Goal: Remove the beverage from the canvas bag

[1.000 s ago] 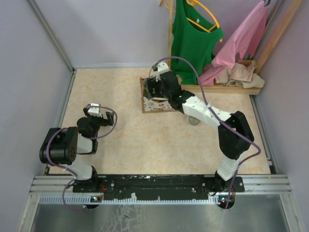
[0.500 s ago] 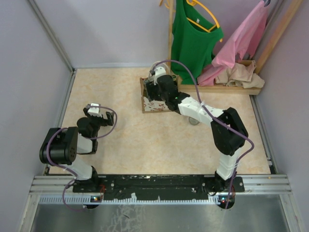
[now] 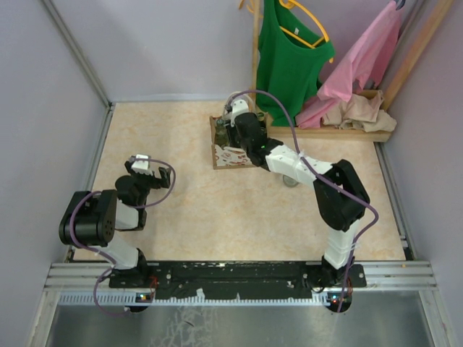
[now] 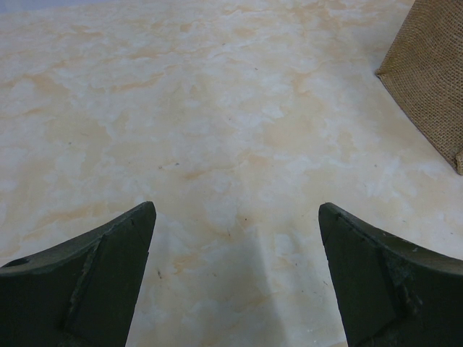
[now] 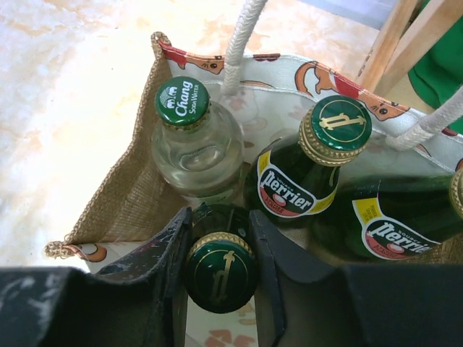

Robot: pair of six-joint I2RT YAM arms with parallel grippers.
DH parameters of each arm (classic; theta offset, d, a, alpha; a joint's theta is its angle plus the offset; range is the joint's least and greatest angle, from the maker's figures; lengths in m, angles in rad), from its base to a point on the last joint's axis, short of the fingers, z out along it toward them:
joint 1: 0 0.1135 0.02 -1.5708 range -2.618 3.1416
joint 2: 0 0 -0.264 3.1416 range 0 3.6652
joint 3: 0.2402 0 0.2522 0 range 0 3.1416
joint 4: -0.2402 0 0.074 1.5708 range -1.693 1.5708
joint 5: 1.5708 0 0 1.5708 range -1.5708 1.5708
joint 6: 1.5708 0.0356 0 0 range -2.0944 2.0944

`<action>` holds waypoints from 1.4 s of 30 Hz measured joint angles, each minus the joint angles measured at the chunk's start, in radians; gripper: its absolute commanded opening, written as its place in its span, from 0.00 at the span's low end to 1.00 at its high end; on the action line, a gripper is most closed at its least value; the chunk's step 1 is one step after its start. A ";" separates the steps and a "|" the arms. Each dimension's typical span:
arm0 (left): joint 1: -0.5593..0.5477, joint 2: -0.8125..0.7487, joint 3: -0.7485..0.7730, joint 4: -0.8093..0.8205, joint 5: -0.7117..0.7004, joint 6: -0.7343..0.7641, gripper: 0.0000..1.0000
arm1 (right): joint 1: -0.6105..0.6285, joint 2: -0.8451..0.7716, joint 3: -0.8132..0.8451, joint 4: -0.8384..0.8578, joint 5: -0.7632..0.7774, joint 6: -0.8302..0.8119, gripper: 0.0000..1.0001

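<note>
Since my right gripper (image 5: 219, 215) has its jaws clamped on the neck of a Perrier bottle (image 5: 221, 271) standing inside the canvas bag (image 5: 119, 195), tight beside the Chang soda water bottle (image 5: 194, 148), I fear a lift drags the bag up too. My left gripper (image 4: 235, 217) hangs open over the bench (image 4: 217, 94), well apart.

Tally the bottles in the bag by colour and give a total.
Clear bottle: 1
Green bottles: 3
Total: 4, all in the bag. One of the green ones sits between the fingers of the right tool.
</note>
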 measured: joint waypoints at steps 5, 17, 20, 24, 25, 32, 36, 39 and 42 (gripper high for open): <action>0.000 0.000 0.000 0.000 0.000 0.000 1.00 | 0.006 0.001 0.008 -0.010 0.010 -0.006 0.00; 0.000 0.000 0.000 0.000 0.000 0.000 1.00 | 0.013 0.005 0.105 -0.133 0.031 -0.038 0.00; 0.000 0.000 0.000 0.000 0.000 0.000 1.00 | 0.013 0.005 0.140 -0.151 0.034 -0.050 0.00; 0.000 0.000 0.000 0.000 0.000 0.000 1.00 | 0.017 -0.007 0.158 -0.152 0.036 -0.067 0.00; 0.000 0.000 0.000 0.000 0.000 0.000 1.00 | 0.019 -0.015 0.158 -0.154 0.039 -0.073 0.00; 0.000 0.000 0.000 0.000 0.000 0.000 1.00 | 0.030 -0.171 0.158 -0.158 0.111 -0.140 0.00; 0.000 0.000 0.000 0.000 0.000 0.000 1.00 | 0.033 -0.318 0.153 -0.108 0.192 -0.189 0.00; 0.000 0.000 0.000 0.000 0.000 0.000 1.00 | 0.033 -0.432 0.122 -0.047 0.256 -0.225 0.00; 0.000 0.000 0.000 0.000 0.000 0.000 1.00 | 0.033 -0.527 0.089 -0.010 0.322 -0.253 0.00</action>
